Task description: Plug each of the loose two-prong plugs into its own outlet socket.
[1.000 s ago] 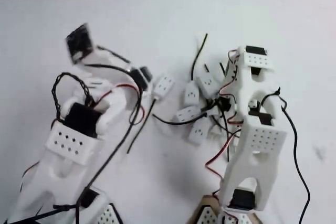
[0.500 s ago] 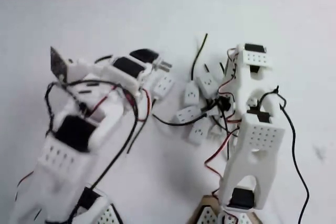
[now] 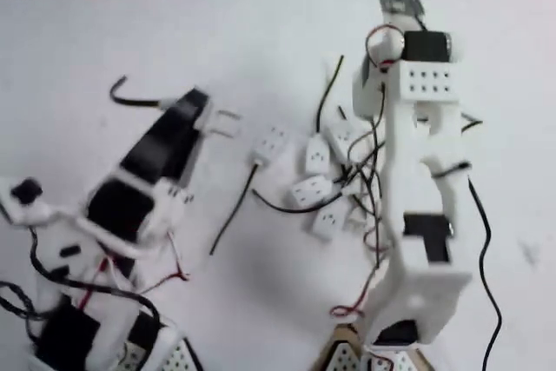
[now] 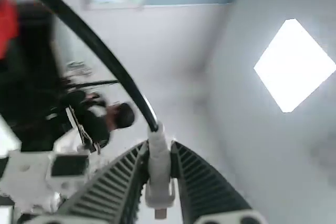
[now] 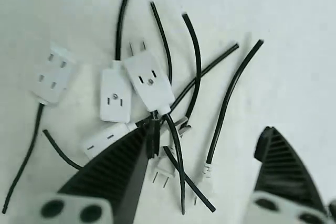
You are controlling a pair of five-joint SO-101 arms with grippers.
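Observation:
My left gripper (image 4: 157, 153) is shut on a white two-prong plug (image 4: 159, 179) whose black cord (image 4: 94, 45) arcs away; it is tilted up toward the ceiling. From above, that gripper (image 3: 217, 121) hangs left of a single white outlet (image 3: 271, 141). My right gripper (image 5: 206, 135) is open above a cluster of outlets (image 5: 149, 80) and loose plugs (image 5: 163, 169) with tangled black cords. The right arm (image 3: 417, 84) stands over that cluster (image 3: 318, 158).
Another outlet (image 5: 52, 74) lies apart from the cluster with its own cord. Red and black arm wiring (image 3: 369, 215) dangles over the outlets. The white table (image 3: 261, 32) has free room at the back and far right.
The left arm has drawn back from the single outlet and tilted up with the plug. The right arm has risen and stretched farther out over the cluster.

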